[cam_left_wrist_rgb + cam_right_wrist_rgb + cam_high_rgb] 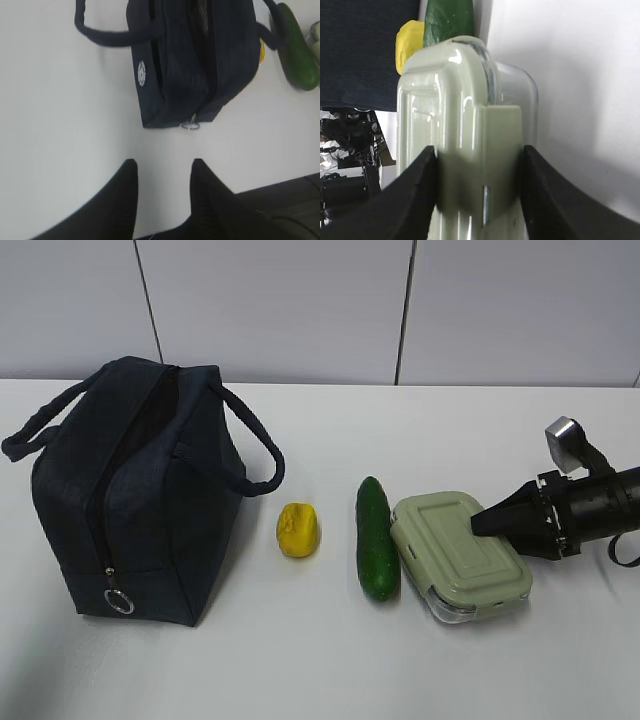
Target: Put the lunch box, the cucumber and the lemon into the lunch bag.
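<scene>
your right gripper (480, 165) is clenched on the lunch box (460, 553); the wrist view shows a black finger pressed to each side of the sage-green lid at its clip end. the box looks tipped in that view, though you can't tell from the exterior view whether its far end has left the bench (330, 660).

your left gripper (162, 175) stands released and empty, hovering over bare bench just short of the lunch bag (130, 490), near its zip ring (190, 125).

layout, exterior view: bag on the left, upright, both loop handles flopped outward. the top zip looks parted, but the mouth is narrow. lemon (298, 529) sits just right of the bag. cucumber (376, 538) lies between lemon and box, close beside the box or touching it.

handling notes:
- lunch box: rigid, glossy lid and clear walls, so likely slick. you're pinching the lid and its clip flap, not the body; if the clip gives, the tub could drop. keep it level. it's the widest item and may foul the soft bag mouth, so you'll probably want the left gripper to spread the opening or hold a handle.
- cucumber: stiff, bumpy skin, will roll. take it mid-length, across the axis.
- lemon: small, lumpy, firm. grip its widest part.
- bag: soft fabric, will sag and shift under a push.
</scene>
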Controlling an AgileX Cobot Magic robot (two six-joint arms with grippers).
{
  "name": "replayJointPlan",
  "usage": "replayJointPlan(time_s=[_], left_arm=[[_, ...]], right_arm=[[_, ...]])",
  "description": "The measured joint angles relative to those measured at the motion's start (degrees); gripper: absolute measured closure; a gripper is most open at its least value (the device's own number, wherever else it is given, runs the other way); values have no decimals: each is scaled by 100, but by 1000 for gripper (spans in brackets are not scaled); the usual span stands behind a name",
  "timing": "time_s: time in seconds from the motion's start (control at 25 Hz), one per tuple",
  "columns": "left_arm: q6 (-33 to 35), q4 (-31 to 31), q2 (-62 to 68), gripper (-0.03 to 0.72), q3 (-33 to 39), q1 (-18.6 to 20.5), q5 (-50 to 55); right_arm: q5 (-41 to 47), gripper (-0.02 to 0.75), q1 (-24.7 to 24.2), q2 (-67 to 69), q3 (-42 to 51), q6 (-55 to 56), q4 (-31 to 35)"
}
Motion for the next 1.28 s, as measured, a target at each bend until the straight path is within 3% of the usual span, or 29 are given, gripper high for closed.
replayJointPlan(time_s=[0.32, 0.6, 0.96, 1.28], left_arm=[[761, -1017, 3059, 449, -1921, 0, 292], [907, -1020, 4856, 431, -3303, -146, 691], [844, -347, 5008, 305, -3529, -146, 727], [826, -304, 5008, 288, -3513, -526, 727]], right_arm=[[0, 369, 0, 0, 0, 0, 0], [8, 369, 0, 0, 0, 0, 2], [8, 369, 0, 0, 0, 21, 2], [8, 369, 0, 0, 0, 34, 2]])
